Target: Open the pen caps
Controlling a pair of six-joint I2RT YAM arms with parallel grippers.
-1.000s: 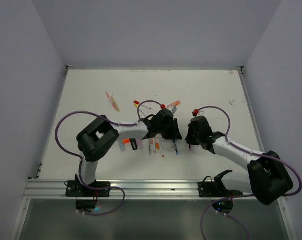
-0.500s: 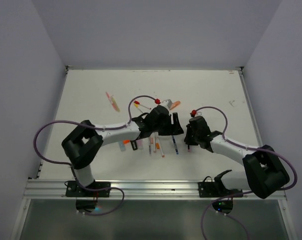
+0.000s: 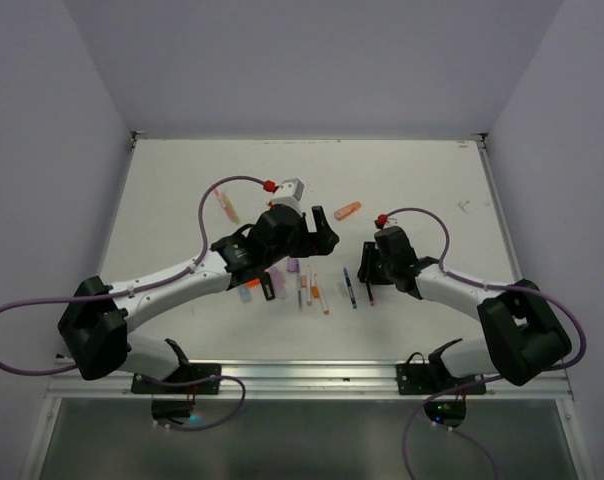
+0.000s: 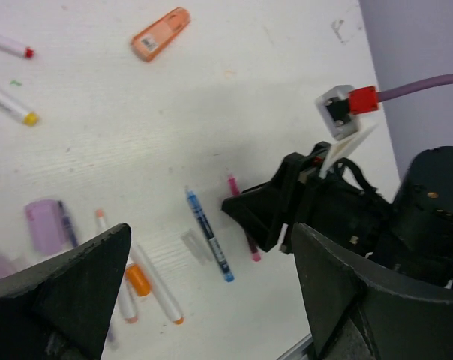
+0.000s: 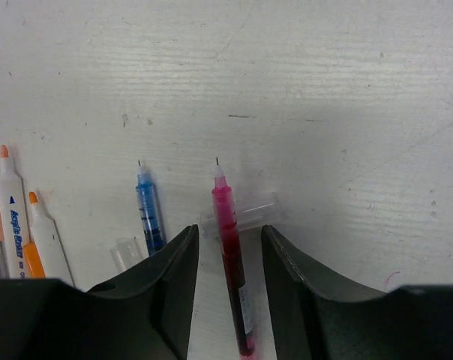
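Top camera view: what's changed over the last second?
The left arm swung its elbow out left and down. The left gripper moved away from the bases and slightly left, its jaws opening wide and empty. The right gripper edged left, its jaws parting around the pink pen, which lies flat between them. The blue pen and orange highlighter stayed put.

I see a white counter (image 3: 432,180), lightly scuffed. A red pen (image 5: 230,247) and a blue pen (image 5: 148,214) lie on it side by side, both uncapped, tips pointing the same way. A clear cap (image 5: 250,212) lies against the red pen; a second clear cap (image 5: 122,256) sits just beside the blue pen. White markers (image 5: 15,214) with orange tips lie near them. A purple highlighter (image 4: 45,225) is close by, and an orange highlighter (image 4: 160,34) is well apart.
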